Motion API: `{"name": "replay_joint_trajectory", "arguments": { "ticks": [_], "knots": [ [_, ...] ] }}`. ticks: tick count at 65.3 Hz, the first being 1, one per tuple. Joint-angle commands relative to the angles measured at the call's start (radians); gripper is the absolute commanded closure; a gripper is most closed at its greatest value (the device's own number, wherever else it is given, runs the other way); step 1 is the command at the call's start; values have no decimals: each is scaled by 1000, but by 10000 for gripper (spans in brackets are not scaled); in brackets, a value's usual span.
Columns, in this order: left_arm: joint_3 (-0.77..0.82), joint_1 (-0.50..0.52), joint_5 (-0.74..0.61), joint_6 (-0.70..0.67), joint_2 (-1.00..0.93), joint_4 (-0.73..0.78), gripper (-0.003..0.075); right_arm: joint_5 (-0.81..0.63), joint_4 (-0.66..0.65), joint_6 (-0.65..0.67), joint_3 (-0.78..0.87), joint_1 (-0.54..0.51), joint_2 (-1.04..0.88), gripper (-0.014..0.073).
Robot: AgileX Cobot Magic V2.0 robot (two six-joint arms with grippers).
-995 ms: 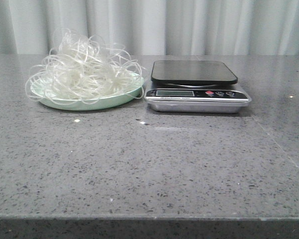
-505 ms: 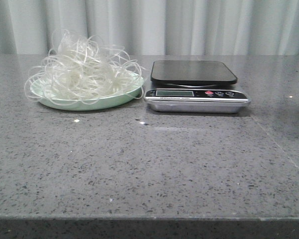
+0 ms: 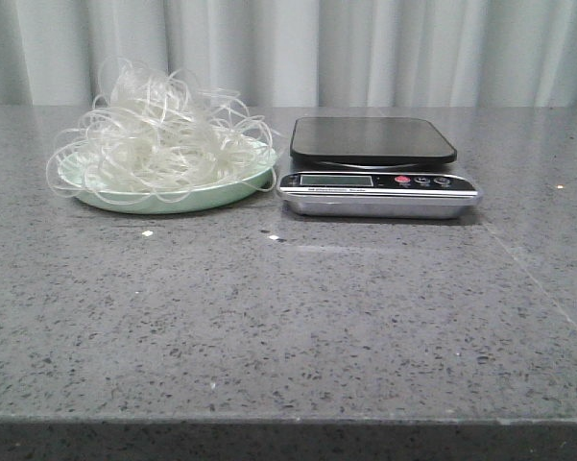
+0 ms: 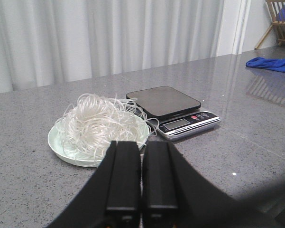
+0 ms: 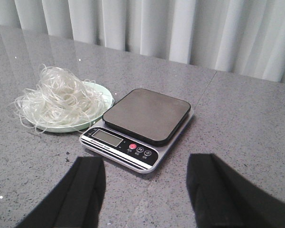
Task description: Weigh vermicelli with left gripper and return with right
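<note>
Left pincer (image 4: 141, 178) pressed together, right pincer (image 5: 144, 183) apart; wispy translucent vermicelli (image 3: 158, 130) heaps a pale-green plate (image 3: 187, 198).

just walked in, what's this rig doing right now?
Nothing is being handled yet. The vermicelli sits piled on the green plate, beside the kitchen scale, whose platform is bare. The left gripper is back from the plate with its fingers together, holding nothing. The right gripper is short of the scale, fingers spread wide. Weighing hasn't started.
</note>
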Motion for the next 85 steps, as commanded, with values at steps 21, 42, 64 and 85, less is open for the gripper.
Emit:
{"name": "replay_joint_trajectory", "arguments": {
  "ticks": [21, 42, 64, 85],
  "knots": [
    [-26, 0, -85, -3, 12, -14, 586, -190, 7, -3, 112, -5, -172, 417],
    [-26, 0, -75, -3, 12, -14, 586, -185, 8, -3, 112, -5, -172, 433],
    [-26, 0, -75, -3, 12, -14, 586, -185, 8, -3, 112, -5, -172, 433],
    [11, 49, -107, -3, 12, 53, 586, -185, 8, -3, 112, -5, -172, 433]
  ]
}}
